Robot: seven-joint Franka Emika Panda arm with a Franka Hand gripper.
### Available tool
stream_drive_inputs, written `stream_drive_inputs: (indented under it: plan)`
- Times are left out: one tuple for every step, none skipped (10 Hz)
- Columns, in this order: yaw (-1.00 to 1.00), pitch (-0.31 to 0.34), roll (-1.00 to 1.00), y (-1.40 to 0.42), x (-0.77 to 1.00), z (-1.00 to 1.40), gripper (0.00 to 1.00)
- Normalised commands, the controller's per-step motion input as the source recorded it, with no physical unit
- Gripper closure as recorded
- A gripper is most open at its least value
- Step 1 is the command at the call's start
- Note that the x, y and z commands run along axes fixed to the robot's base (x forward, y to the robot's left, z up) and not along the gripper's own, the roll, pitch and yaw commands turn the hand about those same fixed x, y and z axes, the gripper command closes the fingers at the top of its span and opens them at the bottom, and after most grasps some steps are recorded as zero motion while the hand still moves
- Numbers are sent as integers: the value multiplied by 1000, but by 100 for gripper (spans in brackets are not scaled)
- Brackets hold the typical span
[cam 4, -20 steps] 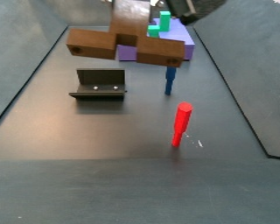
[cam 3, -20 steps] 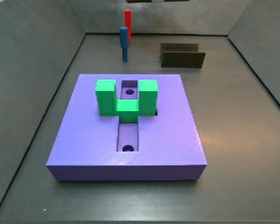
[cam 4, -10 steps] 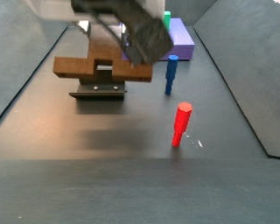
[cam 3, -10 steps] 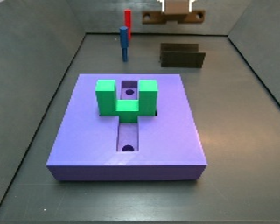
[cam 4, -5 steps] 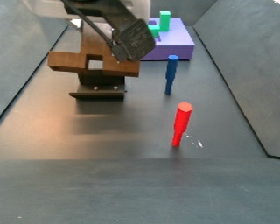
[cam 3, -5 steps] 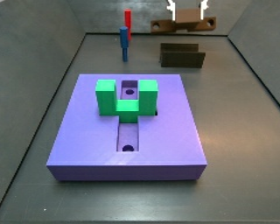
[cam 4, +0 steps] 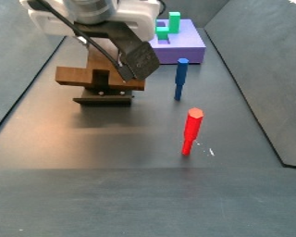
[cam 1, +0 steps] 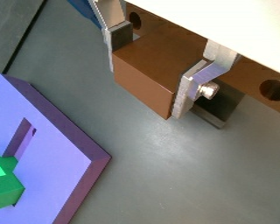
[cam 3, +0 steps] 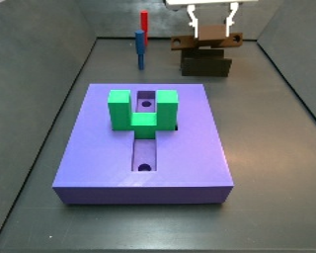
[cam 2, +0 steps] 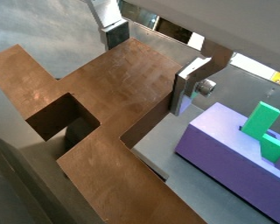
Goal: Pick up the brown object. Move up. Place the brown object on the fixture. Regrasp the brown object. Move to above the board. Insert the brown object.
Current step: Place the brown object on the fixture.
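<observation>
The brown object (cam 4: 93,77) is a brown bar with a raised middle part. It hangs level right over the dark fixture (cam 4: 104,96), and I cannot tell whether they touch. My gripper (cam 4: 117,65) is shut on its raised middle. In both wrist views the silver fingers (cam 1: 199,84) press on either side of the brown object (cam 1: 152,73), and a round hole shows near one end. In a side view the gripper (cam 3: 213,34) holds the brown object (cam 3: 204,43) above the fixture (cam 3: 205,65) at the back. The purple board (cam 3: 188,158) lies nearer the front and apart from them.
A green U-shaped block (cam 3: 142,109) stands on the board over its slot. A blue peg (cam 4: 180,79) and a red peg (cam 4: 191,131) stand upright on the floor beside the fixture. Grey walls close in the floor on both sides.
The gripper has come down with the brown object and shifted sideways, from well above the floor to right over the fixture. The pegs and the board have not moved.
</observation>
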Motion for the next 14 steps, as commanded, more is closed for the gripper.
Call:
stream_drive_inputs:
  plan:
    - [0, -46, -100, -94, 74, -377, 100]
    - [0, -20, 0, -37, 86, -366, 100]
    - [0, 0, 0, 0, 54, -337, 100]
    - [0, 0, -74, 0, 0, -269, 100]
    - [0, 0, -74, 0, 0, -209, 100]
    - [0, 0, -34, 0, 0, -240, 100]
    - [0, 0, -9, 0, 0, -257, 100]
    - [0, 0, 0, 46, 9, -249, 100]
    - [0, 0, 0, 37, 0, -229, 100]
    - [0, 0, -29, 0, 0, -251, 100]
    - [0, 0, -60, 0, 0, -329, 100]
    - [0, -6, -63, 0, 0, -386, 100]
    - [0, -17, -60, 0, 0, -400, 100]
    - [0, 0, -137, 0, 0, -31, 100]
